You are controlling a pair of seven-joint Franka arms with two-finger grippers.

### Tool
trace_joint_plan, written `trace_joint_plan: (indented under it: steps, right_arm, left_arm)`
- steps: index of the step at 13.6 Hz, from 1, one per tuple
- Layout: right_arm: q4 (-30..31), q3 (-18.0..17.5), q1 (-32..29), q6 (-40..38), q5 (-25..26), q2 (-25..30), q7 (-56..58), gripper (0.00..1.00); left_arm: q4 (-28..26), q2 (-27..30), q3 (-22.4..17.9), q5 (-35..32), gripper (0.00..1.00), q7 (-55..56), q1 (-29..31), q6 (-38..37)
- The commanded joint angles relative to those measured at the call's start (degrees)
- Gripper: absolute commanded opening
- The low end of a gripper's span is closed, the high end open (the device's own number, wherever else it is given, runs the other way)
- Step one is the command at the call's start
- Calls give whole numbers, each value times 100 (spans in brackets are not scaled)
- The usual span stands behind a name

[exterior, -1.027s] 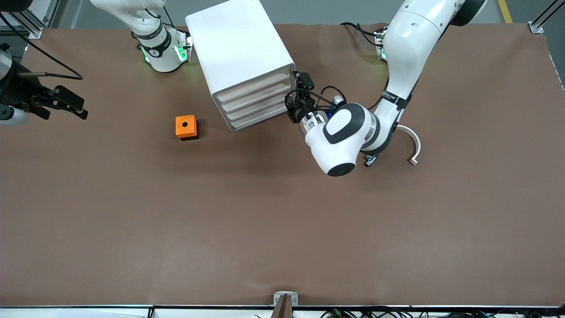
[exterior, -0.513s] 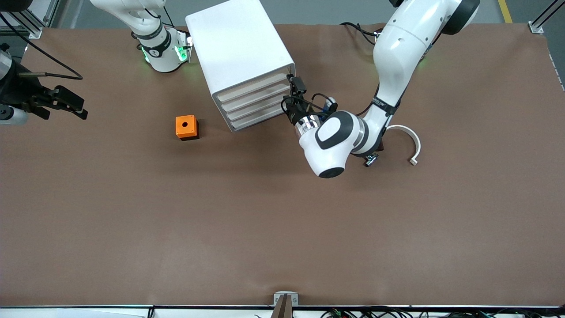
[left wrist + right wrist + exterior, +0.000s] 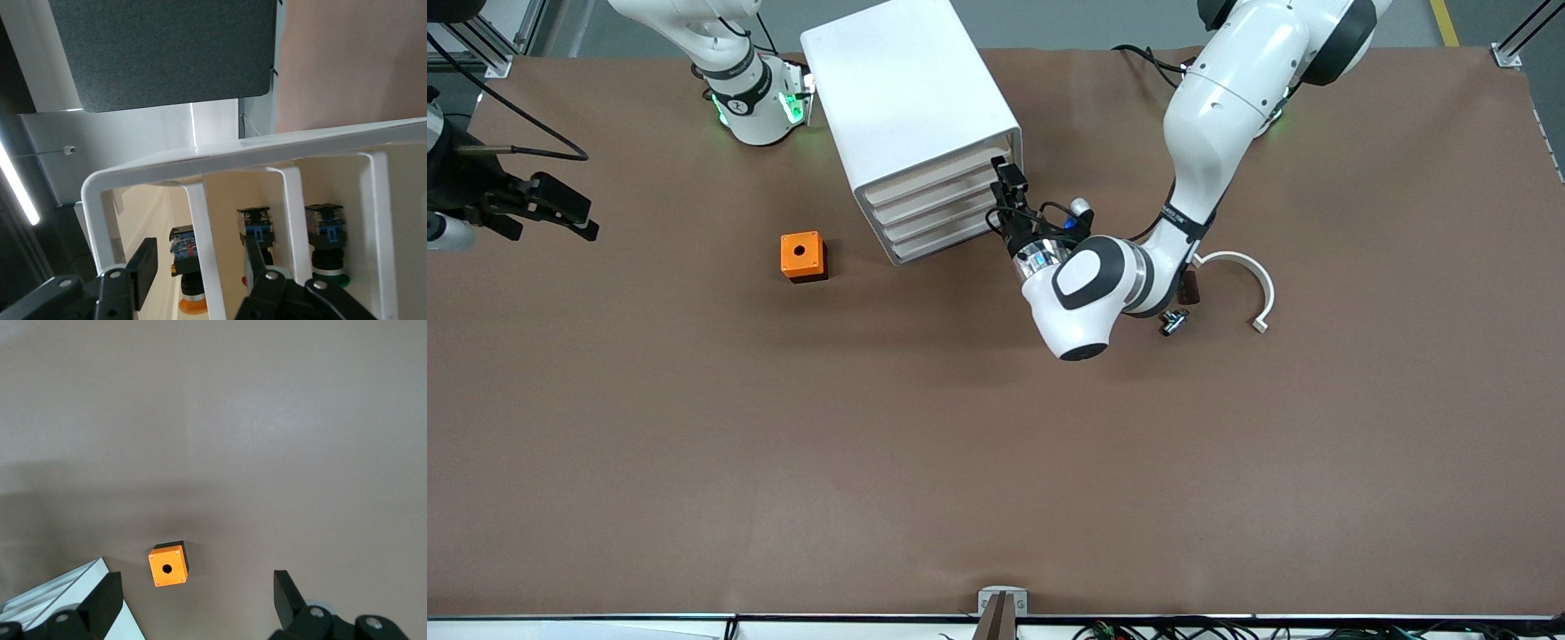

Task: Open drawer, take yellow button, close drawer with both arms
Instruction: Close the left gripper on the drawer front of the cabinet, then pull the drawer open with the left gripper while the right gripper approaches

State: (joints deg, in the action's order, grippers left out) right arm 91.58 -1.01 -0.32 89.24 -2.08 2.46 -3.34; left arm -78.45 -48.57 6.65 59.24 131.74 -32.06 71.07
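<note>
The white cabinet (image 3: 907, 98) stands near the robots' bases, and its uppermost drawer (image 3: 935, 178) looks level with the three below it. My left gripper (image 3: 1007, 185) is at the drawer fronts, at the end toward the left arm. In the left wrist view this gripper (image 3: 200, 250) is open, with one finger (image 3: 142, 270) on each side of a white rib (image 3: 203, 227) of a divided tray. The orange-capped button (image 3: 190, 267) lies in that tray, between the fingers. My right gripper (image 3: 585, 218) is open and empty, waiting high over the right arm's end of the table.
An orange cube with a round hole (image 3: 801, 255) sits beside the cabinet and also shows in the right wrist view (image 3: 167, 565). A red-capped (image 3: 257, 230) and a green-capped button (image 3: 327, 233) lie in neighbouring compartments. A white curved piece (image 3: 1261, 289) and a small metal part (image 3: 1172, 322) lie by the left arm.
The left arm has swung its gripper from beside the cabinet's corner in to the drawer fronts. The right arm has barely moved.
</note>
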Motion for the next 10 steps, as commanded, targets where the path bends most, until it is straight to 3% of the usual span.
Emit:
trace_joint_plan:
  steps: [1, 6, 8, 10]
  right_arm:
    - [-61, 5, -56, -21, 14, -87, -27, 100]
    - [-114, -22, -74, 181, 497, -535, 324, 100]
    - [-122, -22, -91, 216, 489, -650, 334, 100]
    - [-192, -22, -100, 225, 506, -922, 334, 100]
  left_arm:
    - [58, -56, -15, 149, 54, 159, -186, 4]
    - [58, -108, -15, 158, 31, 150, -397, 4]
    - [58, -135, -15, 158, 19, 141, -397, 4]
    - [58, -161, -15, 158, 14, 132, -362, 4]
